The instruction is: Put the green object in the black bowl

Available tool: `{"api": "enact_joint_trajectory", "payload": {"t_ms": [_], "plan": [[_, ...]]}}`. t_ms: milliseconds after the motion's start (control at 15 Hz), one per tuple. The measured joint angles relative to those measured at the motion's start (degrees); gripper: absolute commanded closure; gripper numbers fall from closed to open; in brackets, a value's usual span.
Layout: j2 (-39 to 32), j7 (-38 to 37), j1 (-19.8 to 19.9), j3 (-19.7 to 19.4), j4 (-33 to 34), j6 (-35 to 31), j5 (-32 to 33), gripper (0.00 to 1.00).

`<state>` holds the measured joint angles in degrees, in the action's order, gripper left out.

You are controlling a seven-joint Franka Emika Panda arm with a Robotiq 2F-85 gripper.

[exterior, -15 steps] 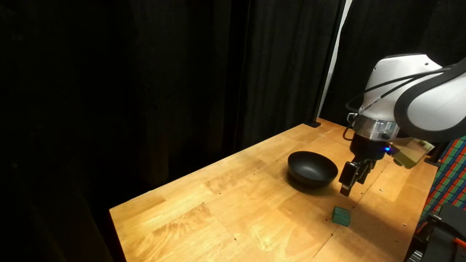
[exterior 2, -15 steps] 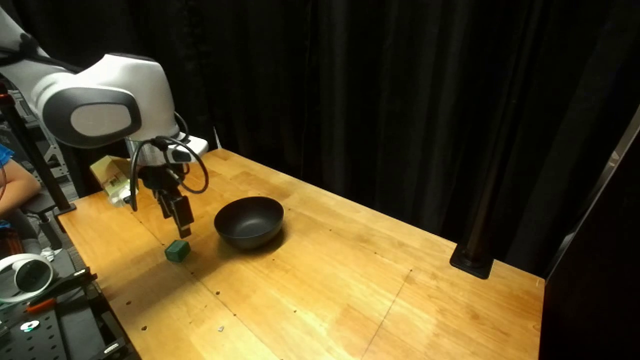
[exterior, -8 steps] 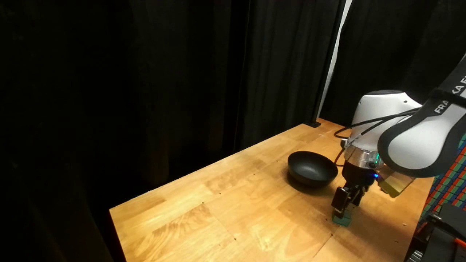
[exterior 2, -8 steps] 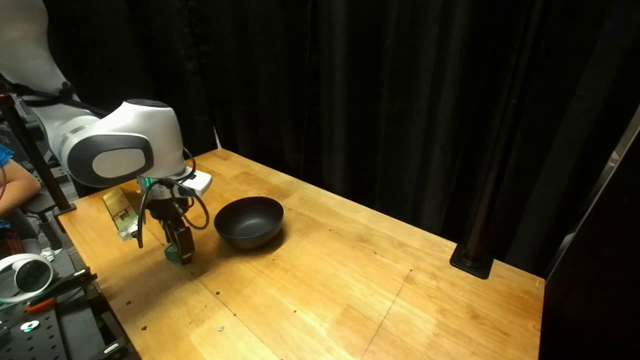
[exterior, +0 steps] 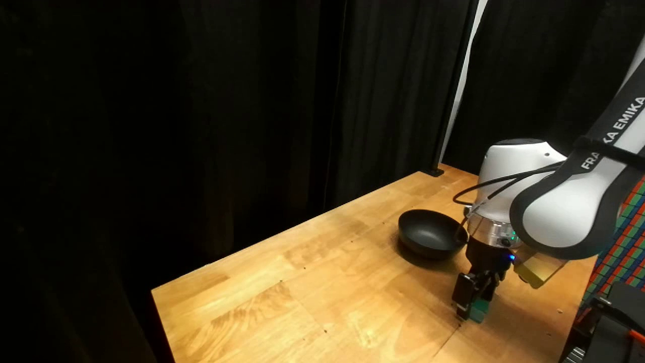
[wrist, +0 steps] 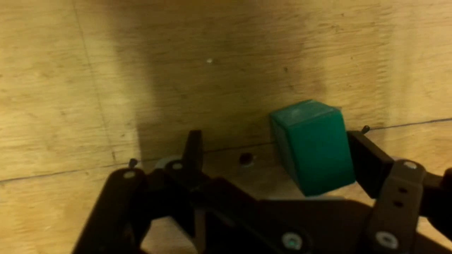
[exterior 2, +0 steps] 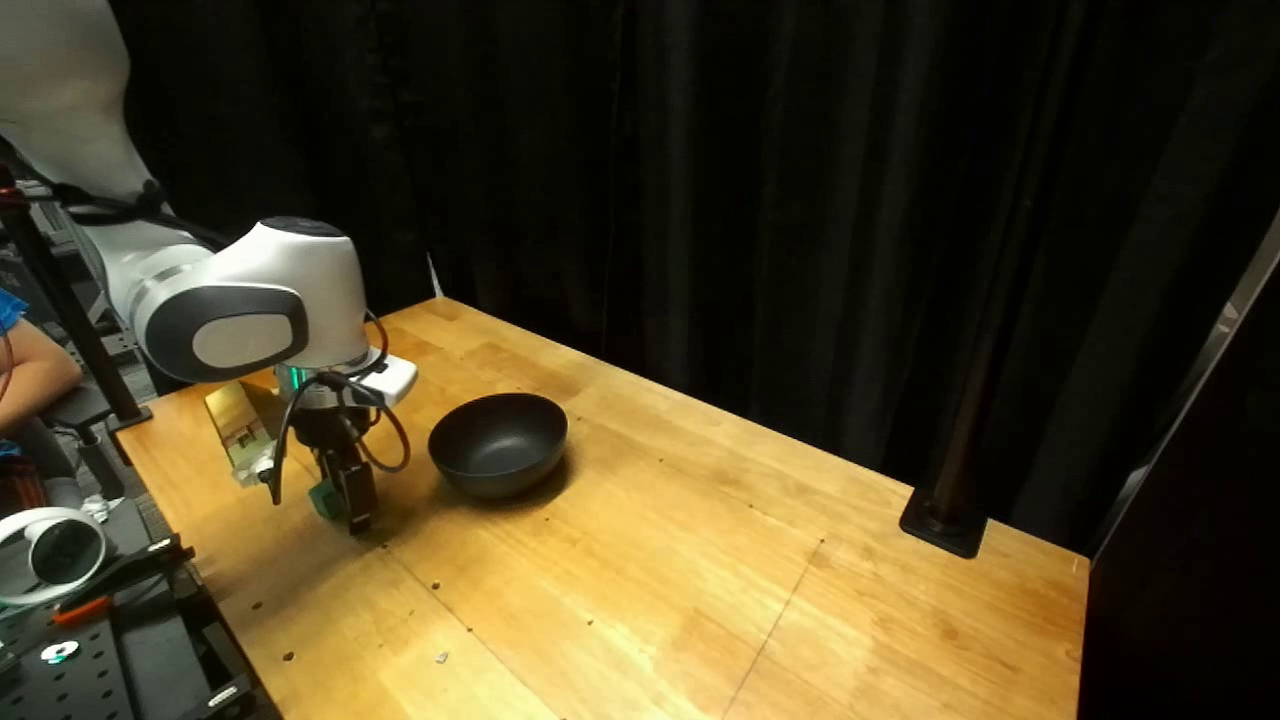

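The green block (wrist: pixel 317 151) stands on the wooden table between my gripper's fingers. The wrist view shows it against or very close to the right finger, with a wide gap to the left finger. My gripper (wrist: pixel 275 141) is open and low at the table. In both exterior views the fingers partly hide the block (exterior: pixel 478 311) (exterior 2: pixel 322 499), and the gripper (exterior: pixel 473 305) (exterior 2: pixel 346 508) is down beside it. The round black bowl (exterior: pixel 432 234) stands a short way from the gripper. It also shows in an exterior view (exterior 2: pixel 498 445), and no contents are visible in it.
The wooden table (exterior 2: pixel 700 560) has black curtains behind it. A black post base (exterior 2: pixel 943 522) stands at one edge. A dark cart with a white ring-shaped controller (exterior 2: pixel 50 555) sits beside the table, near a person's arm (exterior 2: pixel 40 370). A yellow piece (exterior: pixel 541 269) hangs on the wrist.
My gripper has come down from above to table height around the green block. The block has shifted slightly along the table together with the gripper in the last half second. The bowl has not moved.
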<state>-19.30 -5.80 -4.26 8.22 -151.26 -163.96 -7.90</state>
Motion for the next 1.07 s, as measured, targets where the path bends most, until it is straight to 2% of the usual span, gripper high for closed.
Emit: {"api": "enact_joint_trajectory", "payload": {"t_ms": [600, 733, 1067], "plan": [[0.38, -0.26, 0.58, 1.21, 0.12, -0.15, -0.93, 0.88], [1.29, -0.88, 0.46, 1.08, -0.08, 0.38, -0.93, 0.92], [7.61, -5.72, -1.31, -1.92, -1.45, 3.13, 0.61, 0.91]]}}
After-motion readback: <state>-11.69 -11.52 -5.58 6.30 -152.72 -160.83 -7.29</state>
